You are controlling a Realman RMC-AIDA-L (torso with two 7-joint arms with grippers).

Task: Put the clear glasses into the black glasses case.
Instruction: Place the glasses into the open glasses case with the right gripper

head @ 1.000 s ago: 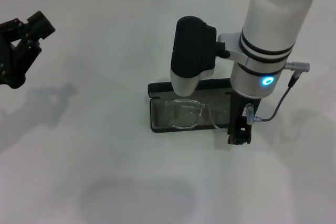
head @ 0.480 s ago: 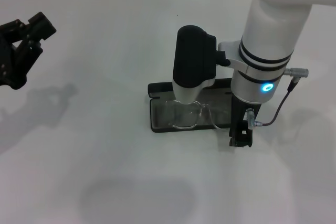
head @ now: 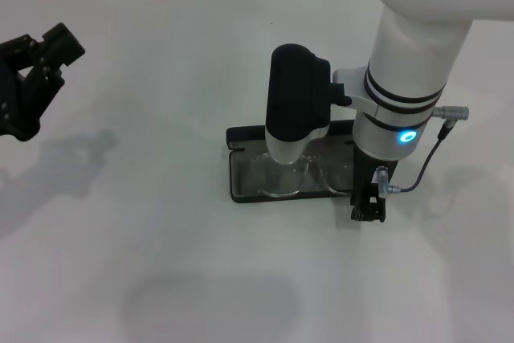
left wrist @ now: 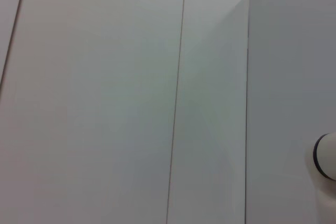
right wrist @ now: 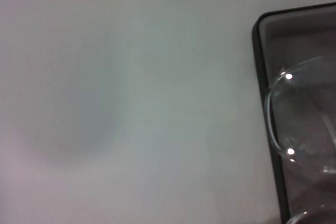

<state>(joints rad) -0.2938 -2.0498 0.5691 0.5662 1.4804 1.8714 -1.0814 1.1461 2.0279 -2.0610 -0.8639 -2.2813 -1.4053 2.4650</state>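
The black rectangular hard-shell glasses case (head: 241,168) with rounded corners lies open on the white worktop (head: 161,263), a little right of centre, its grey-lined tray facing up and its long side running left to right. The clear glasses (head: 283,184), with a colourless transparent plastic frame and rounded-square lenses, lie inside that tray; one lens shows plainly in the left part of the tray, and the other side of the frame passes behind the arm. In the right wrist view, a curved clear lens rim (right wrist: 273,124) sits within the tray just inside the case's black end wall (right wrist: 269,129), with bare worktop beyond it.

The right arm, white with black bands and a glowing blue ring, comes down from the far right and hangs over the right half of the case. Its black right claw (head: 368,208) reaches down at the near right corner of the case, at the tray's edge; whether its fingers are spread or pressed together I cannot tell, nor whether they touch the glasses.

The left claw (head: 36,70), black, is held up at the far left, well apart from the case, with its fingers nearly closed
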